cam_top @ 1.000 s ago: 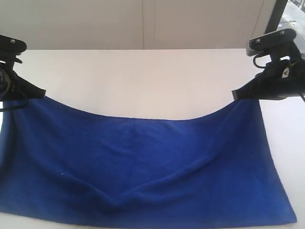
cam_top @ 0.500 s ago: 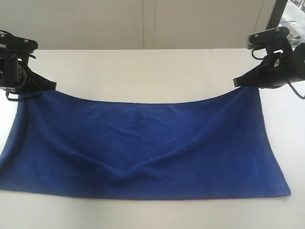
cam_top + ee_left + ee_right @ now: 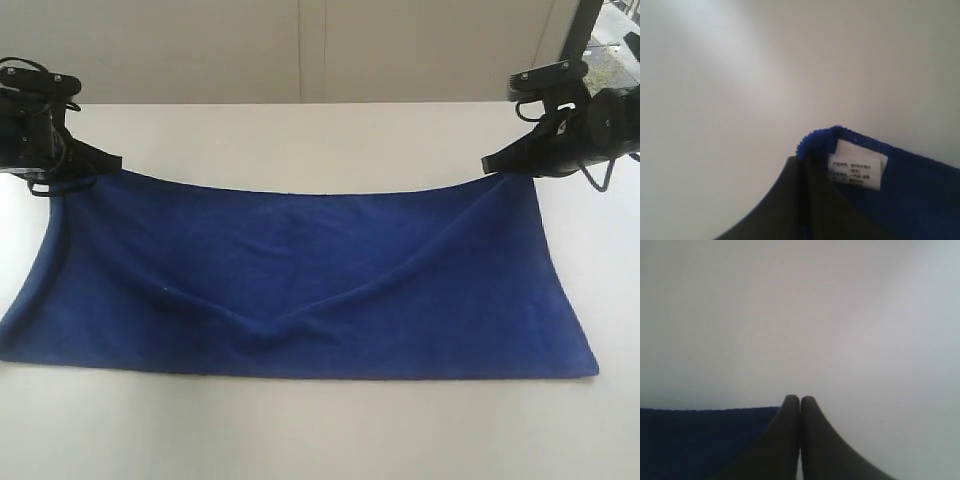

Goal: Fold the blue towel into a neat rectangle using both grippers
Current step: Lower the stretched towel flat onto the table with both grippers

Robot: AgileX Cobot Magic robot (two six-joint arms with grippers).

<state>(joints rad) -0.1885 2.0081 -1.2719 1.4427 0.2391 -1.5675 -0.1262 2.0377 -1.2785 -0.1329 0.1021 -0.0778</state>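
Towel (image 3: 300, 270) spread on table (image 3: 300, 135), long side left-right.

The right gripper (image 3: 800, 399) has its two dark fingers pressed tight together. The blue towel (image 3: 700, 440) hangs from them, its corner pinched between the fingers. The plain white table (image 3: 790, 315) fills the rest.

White surface (image 3: 300, 140) spreads pale and matte; beyond it a beige wall (image 3: 150, 50), a dark post (image 3: 585, 25) just behind the right pincer (image 3: 487, 164).

Royal-blue towel (image 3: 300, 270), white printed tag (image 3: 858, 170), white table (image 3: 300, 140)
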